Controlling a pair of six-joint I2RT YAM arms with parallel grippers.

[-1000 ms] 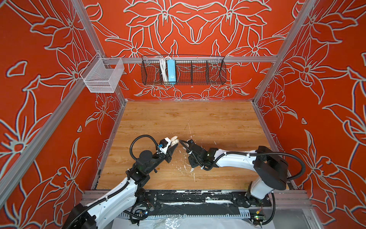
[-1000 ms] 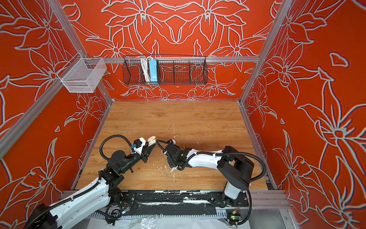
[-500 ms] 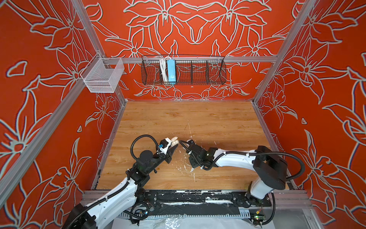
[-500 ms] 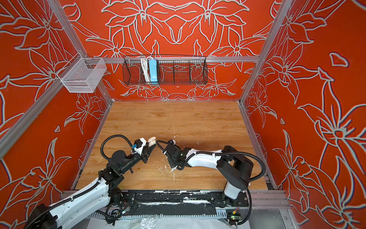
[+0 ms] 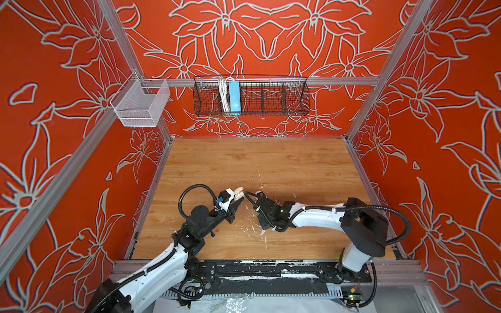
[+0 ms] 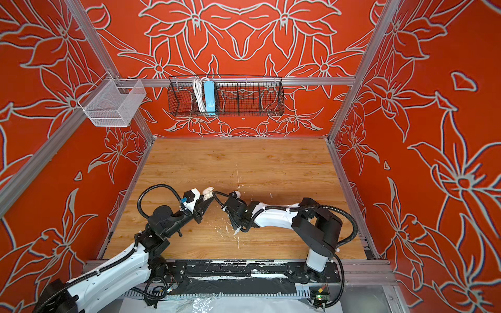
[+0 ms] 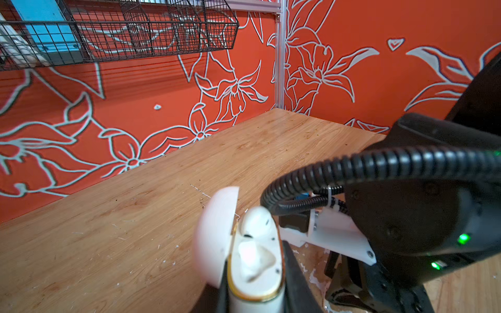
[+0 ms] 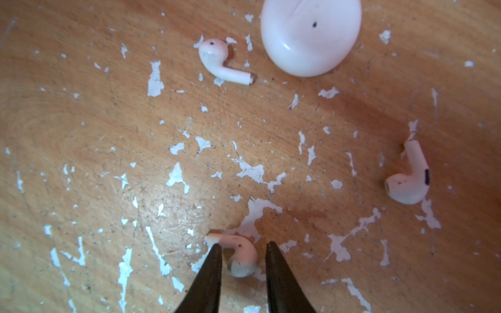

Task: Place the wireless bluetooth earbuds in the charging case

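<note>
My left gripper (image 5: 238,197) is shut on an open white charging case (image 7: 254,271), held above the table with its lid (image 7: 214,235) swung back. One white bud (image 7: 257,222) sits in the case's far slot. The near slot looks empty. In the right wrist view, my right gripper (image 8: 242,245) points down at the table, open, with one of the wireless bluetooth earbuds (image 8: 240,256) lying between its fingertips. One finger (image 8: 214,260) is next to the stem. Two more earbuds (image 8: 222,62) (image 8: 409,178) lie loose on the wood.
A second white case (image 8: 311,35), shut, lies on the table beyond the earbuds. White paint flecks (image 8: 250,172) cover the wood here. The right arm's black cable loop (image 7: 339,168) hangs close to the held case. A black wire basket (image 5: 250,96) hangs on the back wall.
</note>
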